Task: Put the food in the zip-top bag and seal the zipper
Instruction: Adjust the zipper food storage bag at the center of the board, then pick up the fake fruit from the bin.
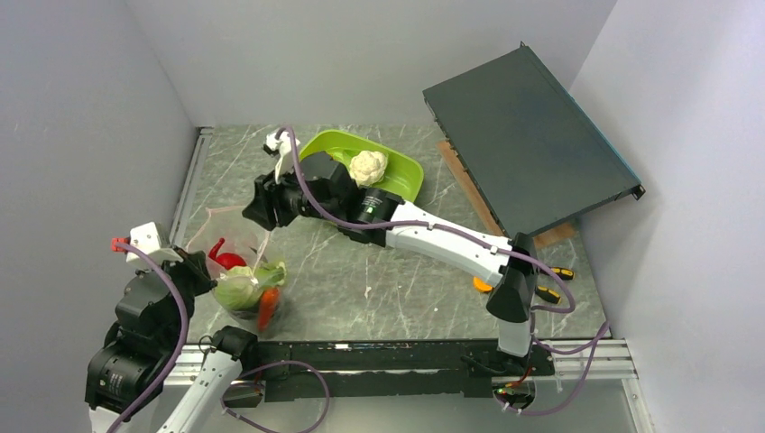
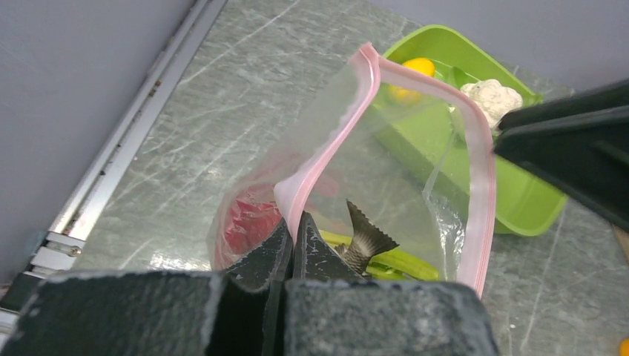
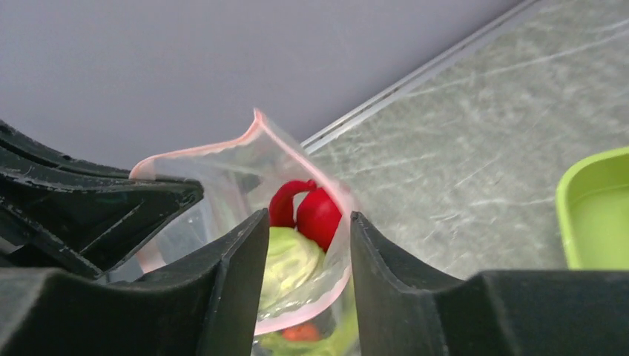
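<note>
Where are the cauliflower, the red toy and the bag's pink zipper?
cauliflower (image 1: 368,167), top external view, on its white head.
red toy (image 3: 319,215), right wrist view, on its round body.
pink zipper (image 2: 483,193), left wrist view, on the strip at picture right.

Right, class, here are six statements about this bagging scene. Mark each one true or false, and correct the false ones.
1. The white cauliflower lies in the lime-green tray. True.
2. The zip-top bag is sealed. False: its mouth stands open.
3. The left gripper pinches the bag's pink rim. True.
4. The red food sits in the tray. False: it is inside the bag, next to the green cabbage.
5. The yellow food is in the bag. False: it is in the tray.
6. The right gripper has its fingers apart, with the bag's rim between them. True.
</note>
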Available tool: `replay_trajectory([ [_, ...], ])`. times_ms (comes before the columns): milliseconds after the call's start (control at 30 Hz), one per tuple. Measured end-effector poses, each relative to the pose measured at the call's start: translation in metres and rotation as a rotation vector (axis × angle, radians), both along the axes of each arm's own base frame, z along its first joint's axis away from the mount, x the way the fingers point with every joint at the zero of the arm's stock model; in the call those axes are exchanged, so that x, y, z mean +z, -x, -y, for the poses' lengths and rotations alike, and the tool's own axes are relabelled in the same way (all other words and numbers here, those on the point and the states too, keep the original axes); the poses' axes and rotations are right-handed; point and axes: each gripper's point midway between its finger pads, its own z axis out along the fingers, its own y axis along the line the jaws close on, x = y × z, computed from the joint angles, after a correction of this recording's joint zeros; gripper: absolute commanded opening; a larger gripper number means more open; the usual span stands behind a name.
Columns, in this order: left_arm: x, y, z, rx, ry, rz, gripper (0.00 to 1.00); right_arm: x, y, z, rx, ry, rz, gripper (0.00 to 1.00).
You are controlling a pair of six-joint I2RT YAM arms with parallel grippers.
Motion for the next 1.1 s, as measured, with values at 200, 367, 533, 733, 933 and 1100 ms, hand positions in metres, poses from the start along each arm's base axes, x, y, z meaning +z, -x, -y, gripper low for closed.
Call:
replay_trajectory([
  [200,0.017,-0.009,-0.007,0.004,-0.113,0.003,0.00,0.016,-0.039,0.018,-0.088,-0.014,0.065,0.57],
  [367,0.027,-0.029,-0.011,0.012,-0.227,-0.020,0.00,-0.006,-0.108,0.066,-0.254,0.014,0.037,0.59],
  [533,0.025,-0.047,-0.010,0.013,-0.298,-0.049,0.00,-0.042,-0.176,0.110,-0.434,0.061,-0.004,0.70],
  [733,-0.012,-0.063,0.002,-0.038,-0.311,-0.096,0.00,-0.122,-0.232,0.108,-0.543,0.139,-0.075,0.77],
  [933,-0.052,-0.073,0.014,-0.097,-0.312,-0.134,0.00,-0.202,-0.264,0.090,-0.614,0.189,-0.163,0.79],
  [1100,-0.069,-0.077,0.017,-0.118,-0.328,-0.137,0.00,-0.232,-0.281,0.086,-0.678,0.153,-0.207,0.83],
])
